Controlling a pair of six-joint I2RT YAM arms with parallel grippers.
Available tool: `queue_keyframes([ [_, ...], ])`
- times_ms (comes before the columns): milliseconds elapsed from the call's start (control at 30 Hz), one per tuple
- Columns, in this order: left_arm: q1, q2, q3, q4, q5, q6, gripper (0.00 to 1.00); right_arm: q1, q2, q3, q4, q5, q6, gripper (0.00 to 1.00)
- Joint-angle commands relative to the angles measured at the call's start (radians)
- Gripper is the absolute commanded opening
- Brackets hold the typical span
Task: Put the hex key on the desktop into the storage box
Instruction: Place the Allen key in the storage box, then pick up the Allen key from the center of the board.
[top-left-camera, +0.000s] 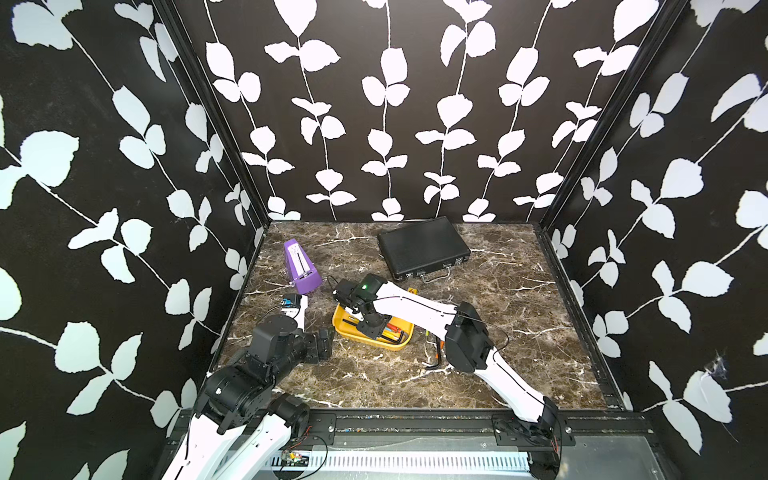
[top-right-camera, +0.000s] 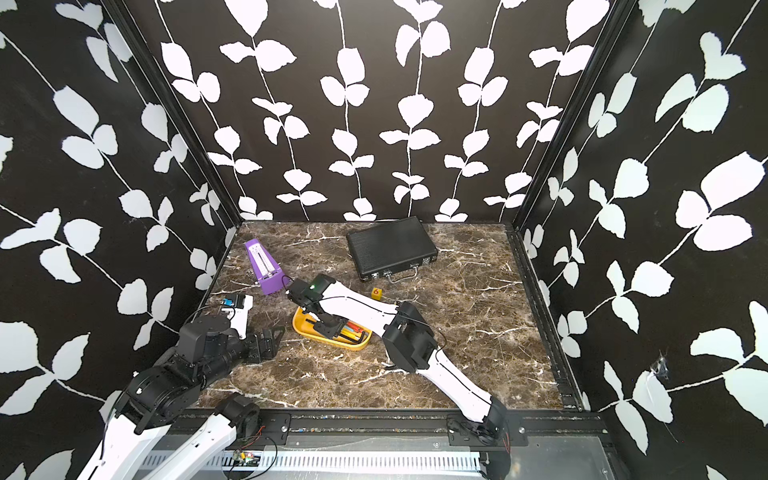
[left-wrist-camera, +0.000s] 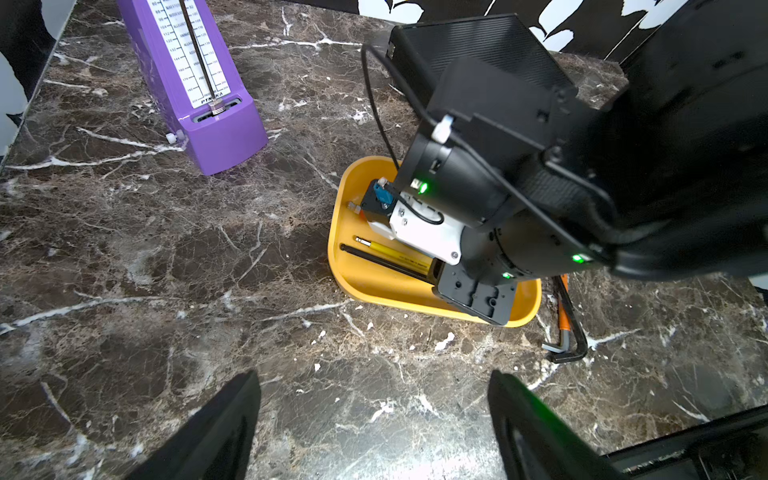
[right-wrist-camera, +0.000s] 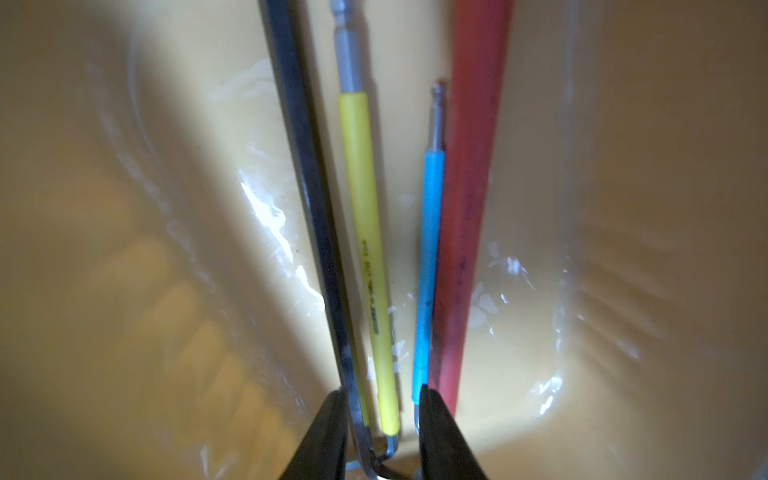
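Four hex keys are seen lying side by side in the yellow storage box: a black hex key, a yellow-sleeved key, a blue-sleeved key and a red-sleeved key. The right gripper is set low inside the box, its jaws narrowly parted around the yellow-sleeved key's end, nothing clamped. More loose keys are found on the bench just beside the box. The left gripper is held wide and empty over the bench.
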Motion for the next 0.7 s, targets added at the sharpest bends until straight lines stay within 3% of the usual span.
queue_keyframes([
  [0, -0.004, -0.001, -0.01, 0.019, -0.005, 0.005, 0.87, -0.007, -0.134, -0.041, 0.002, 0.033, 0.063, 0.33],
  [167, -0.004, -0.001, -0.01, 0.019, -0.003, 0.005, 0.87, -0.064, -0.309, -0.226, 0.106, 0.04, 0.205, 0.33],
  [300, -0.004, -0.001, -0.009, 0.018, -0.002, 0.006, 0.87, -0.145, -0.501, -0.472, 0.218, 0.031, 0.38, 0.33],
  [500, -0.004, -0.003, -0.01, 0.019, 0.001, 0.006, 0.87, -0.292, -0.734, -0.836, 0.298, -0.079, 0.658, 0.32],
  [667, -0.004, -0.003, -0.009, 0.021, 0.002, 0.006, 0.87, -0.358, -0.826, -1.047, 0.315, -0.163, 0.829, 0.28],
])
